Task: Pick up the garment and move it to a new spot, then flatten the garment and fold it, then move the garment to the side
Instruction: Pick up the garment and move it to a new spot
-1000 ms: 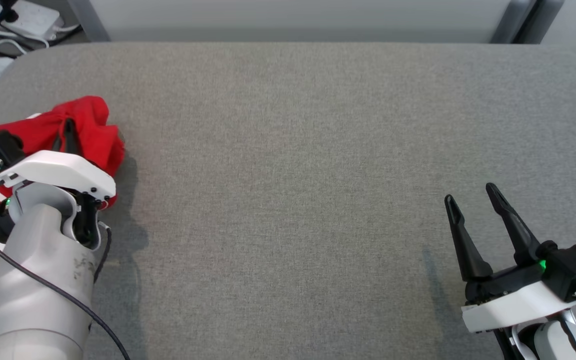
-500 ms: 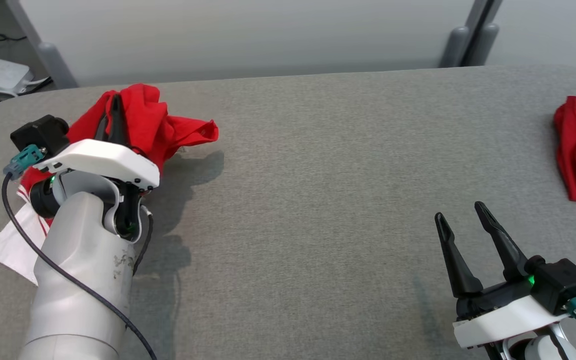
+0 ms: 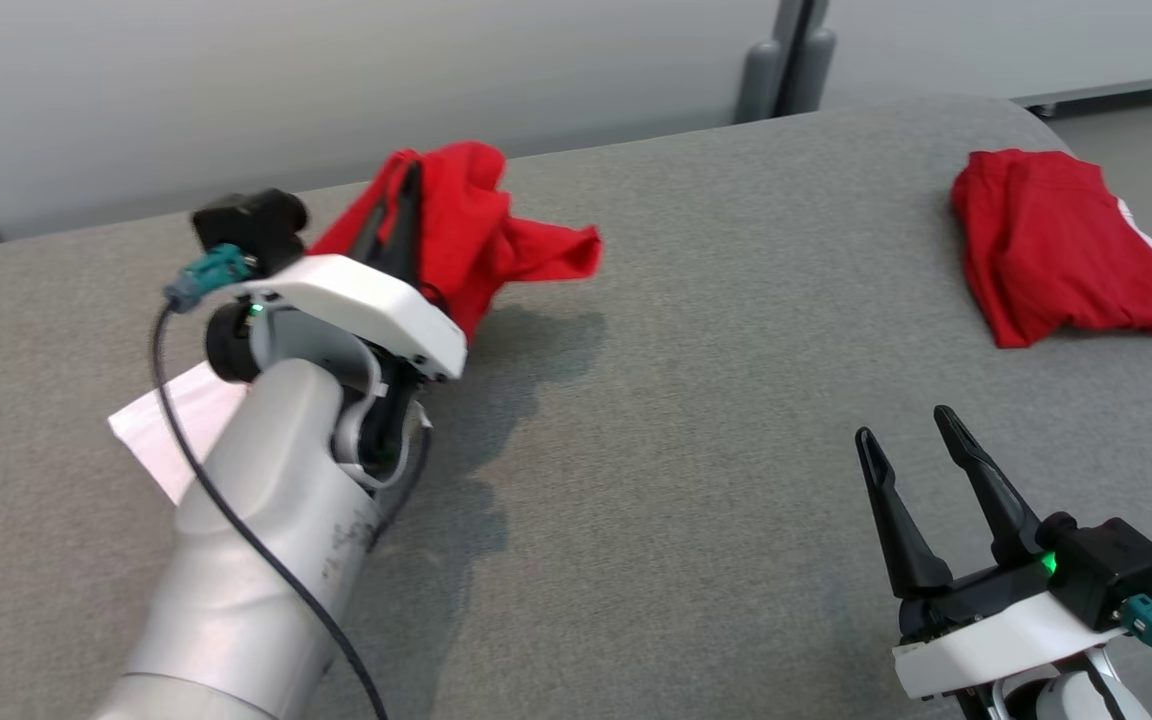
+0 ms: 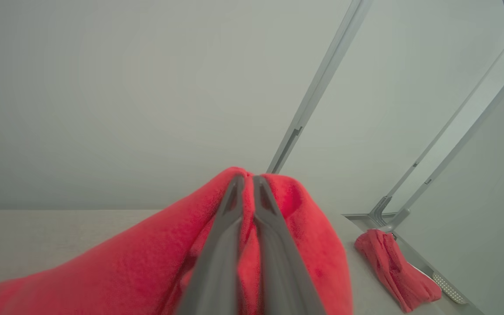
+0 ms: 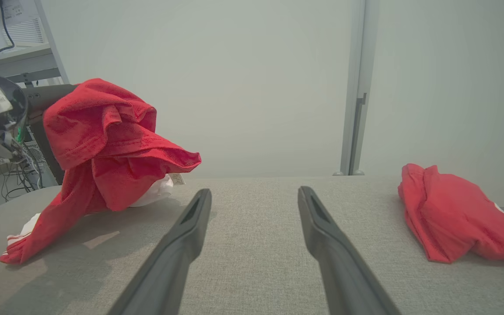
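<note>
I see open grey counter (image 3: 696, 420) between my left fingers (image 3: 404, 215), clamped on the red garment (image 3: 476, 235), and my spread right fingers (image 3: 891, 510); second garment (image 3: 1056, 250) at far-right edge.

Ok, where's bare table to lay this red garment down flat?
The wide middle of the table is bare, bordered by the held garment in the left gripper, the other red garment at the far right corner, and the open right gripper nearest the robot. The left end is crowded: the held garment trails there.
</note>
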